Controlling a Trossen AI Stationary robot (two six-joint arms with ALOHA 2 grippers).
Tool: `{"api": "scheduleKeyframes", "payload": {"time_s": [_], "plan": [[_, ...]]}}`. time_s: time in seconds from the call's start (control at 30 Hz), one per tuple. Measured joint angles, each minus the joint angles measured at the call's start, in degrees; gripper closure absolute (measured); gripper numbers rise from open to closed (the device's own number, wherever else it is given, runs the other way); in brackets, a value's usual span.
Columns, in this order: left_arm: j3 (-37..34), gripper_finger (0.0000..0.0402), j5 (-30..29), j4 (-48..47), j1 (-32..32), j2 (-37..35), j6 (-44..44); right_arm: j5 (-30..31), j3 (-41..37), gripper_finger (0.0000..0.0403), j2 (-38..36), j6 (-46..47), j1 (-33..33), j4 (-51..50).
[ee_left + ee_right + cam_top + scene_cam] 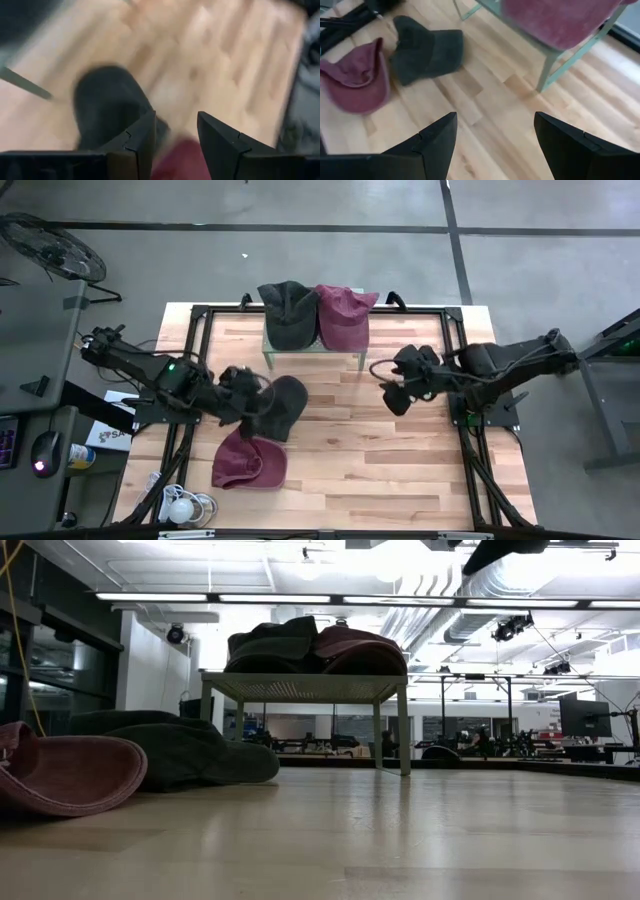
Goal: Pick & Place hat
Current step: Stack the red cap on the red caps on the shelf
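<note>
Two caps lie on the wooden table: a dark grey one (283,406) (185,752) (107,105) (427,50) and a maroon one (249,460) (70,776) (357,77) nearer the near edge, touching it. Both rest flat on the boards. My left gripper (243,386) (175,120) hovers open just left of the dark cap, above the table, with maroon cloth (182,160) showing below its fingers. My right gripper (392,390) (495,122) hangs open over bare boards right of centre. Another dark cap (288,313) and another maroon cap (343,315) sit on a small stand.
The pale green stand (315,353) (305,688) (547,55) is at the table's far middle on thin legs. A black frame (200,315) rims the table. A white bulb and cables (182,506) lie at the near left corner. Bare boards (380,470) fill the near right.
</note>
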Motion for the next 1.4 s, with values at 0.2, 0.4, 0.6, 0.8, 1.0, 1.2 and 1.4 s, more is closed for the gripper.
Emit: {"api": "scheduleKeyframes", "payload": {"time_s": [0.2, 0.4, 0.6, 0.8, 1.0, 1.2, 1.4], "plan": [[0.0, 0.0259, 12.11, -3.49, -5.44, 0.02, 0.6, 0.76, 0.0, 0.0145, 1.46, 4.93, 5.24, 0.02], [0.0, 0.0259, 15.13, -3.67, -12.14, 0.22, -0.61, 0.76, 0.0, 0.0145, 4.27, 8.76, 8.88, 0.02], [0.02, 0.0259, 15.36, -3.67, -17.43, 1.34, -4.09, 0.65, 0.0, 0.0145, 7.43, 10.73, 11.92, 0.28], [0.02, 0.0259, 15.15, -3.91, -22.14, 7.27, -2.28, 0.65, 0.0, 0.0145, 9.54, 10.64, 13.69, 2.06], [0.02, 0.0244, 17.87, -3.8, -23.28, 13.21, -2.66, 0.23, 0.0, 0.0145, 10.07, 10.62, 13.64, 3.53], [0.02, 0.0166, 22.52, -3.87, -23.28, 18.48, -2.66, -0.33, 0.0, 0.0145, 10.07, 10.59, 13.64, 4.8], [0.0, 0.0119, 22.18, -6.1, -23.28, 22.9, -1.83, -1.25, 0.0, 0.0145, 10.07, 10.64, 13.86, 6.23]]}}
